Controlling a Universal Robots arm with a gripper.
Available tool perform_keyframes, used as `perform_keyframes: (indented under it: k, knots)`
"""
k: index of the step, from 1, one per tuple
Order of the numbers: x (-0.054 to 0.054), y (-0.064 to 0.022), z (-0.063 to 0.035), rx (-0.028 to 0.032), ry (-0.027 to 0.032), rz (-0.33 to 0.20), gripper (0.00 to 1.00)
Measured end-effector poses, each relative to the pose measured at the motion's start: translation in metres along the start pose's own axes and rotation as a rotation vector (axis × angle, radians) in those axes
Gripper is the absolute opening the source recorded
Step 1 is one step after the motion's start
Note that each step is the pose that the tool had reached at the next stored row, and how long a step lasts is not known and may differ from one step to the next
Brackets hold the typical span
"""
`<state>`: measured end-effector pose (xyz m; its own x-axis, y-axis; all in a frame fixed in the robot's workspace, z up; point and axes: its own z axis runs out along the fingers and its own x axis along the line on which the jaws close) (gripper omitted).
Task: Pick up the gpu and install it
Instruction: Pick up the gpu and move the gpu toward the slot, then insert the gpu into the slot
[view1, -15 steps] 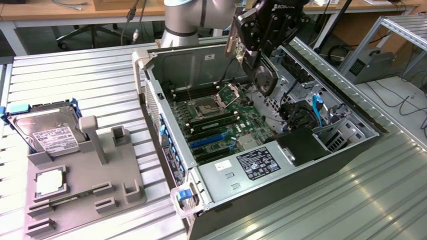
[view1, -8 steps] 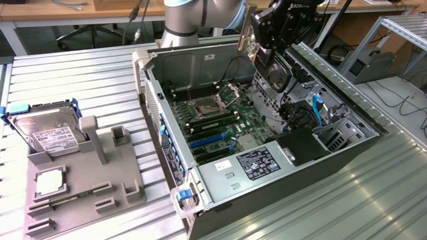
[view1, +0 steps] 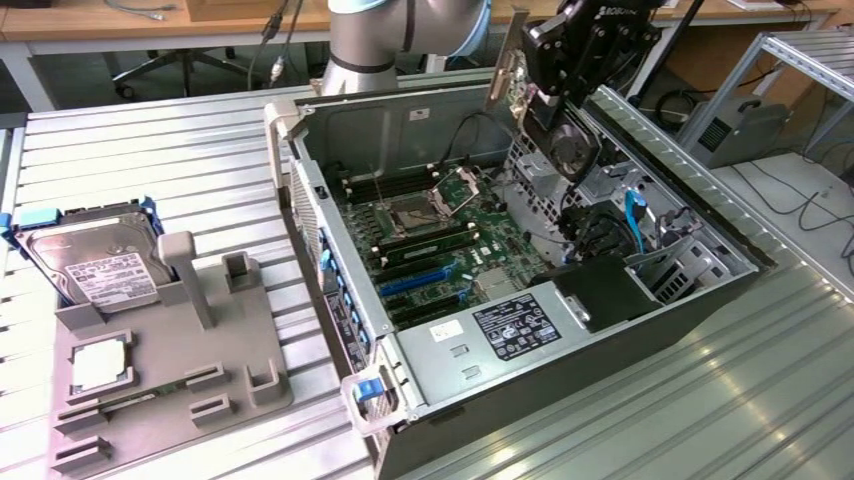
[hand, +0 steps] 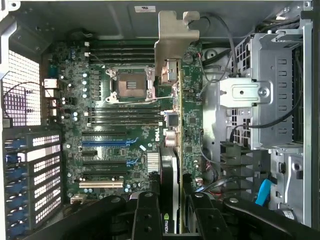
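Observation:
My gripper (view1: 571, 75) hangs over the open computer case (view1: 304, 190) and is shut on the gpu (view1: 571, 145). The gpu is a black card with a round fan and a silver bracket (view1: 503, 75), held up in the air above the case's far side. In the wrist view the gpu (hand: 170, 165) appears edge-on between my two black fingers (hand: 146, 215), and its bracket (hand: 172, 42) sticks up toward the camera. Below it lies the green motherboard (hand: 125, 125) with blue expansion slots (hand: 107, 142). The card is clear of the board and touches no slot.
A grey holder tray (view1: 174, 370) on the exterior view's left carries a silver hard drive (view1: 94, 265) and a small square CPU chip (view1: 100, 365). Inside the case are the power supply (view1: 514, 325), a metal drive cage (hand: 280, 90) and loose black cables (hand: 260, 122).

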<state>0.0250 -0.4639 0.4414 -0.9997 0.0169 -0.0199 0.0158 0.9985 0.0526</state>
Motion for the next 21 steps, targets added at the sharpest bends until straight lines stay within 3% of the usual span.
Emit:
perform_keyframes:
  k: [12,21]
  knots:
    - [-0.036,0.0012,0.0008,0.0,0.0001,-0.001,0.27]
    - [-0.04,0.0012,0.0008,0.0001,0.0001,-0.001,0.27]
